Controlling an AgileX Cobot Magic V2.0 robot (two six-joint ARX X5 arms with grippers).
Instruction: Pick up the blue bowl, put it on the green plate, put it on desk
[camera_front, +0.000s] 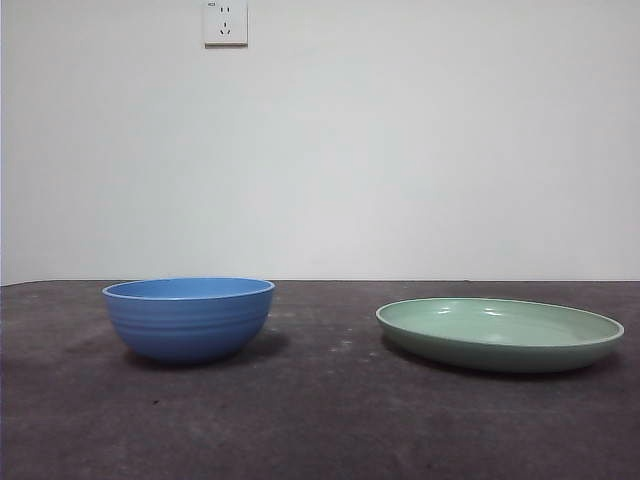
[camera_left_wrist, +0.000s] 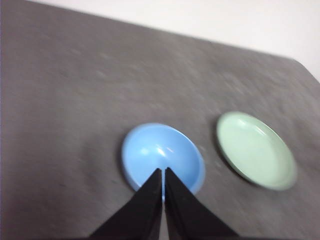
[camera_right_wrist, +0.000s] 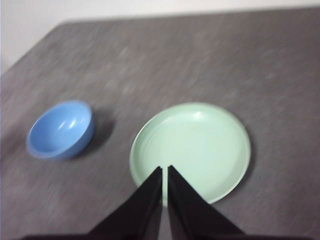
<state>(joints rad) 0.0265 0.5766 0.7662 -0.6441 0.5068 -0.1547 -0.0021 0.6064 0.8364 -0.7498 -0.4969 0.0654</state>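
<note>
The blue bowl (camera_front: 189, 318) stands upright and empty on the desk (camera_front: 320, 420), left of centre. To its right lies the green plate (camera_front: 499, 333), also empty, with a gap of desk between them. My left gripper (camera_left_wrist: 163, 171) hangs high above the blue bowl (camera_left_wrist: 162, 157), shut with nothing in it. High over the green plate (camera_right_wrist: 192, 150), my right gripper (camera_right_wrist: 165, 169) is shut and empty too; the blue bowl (camera_right_wrist: 61, 130) shows off to its side. Neither arm appears in the front view.
A white wall with an outlet (camera_front: 225, 22) rises behind the desk's far edge. The green plate (camera_left_wrist: 256, 150) also shows beside the bowl in the left wrist view.
</note>
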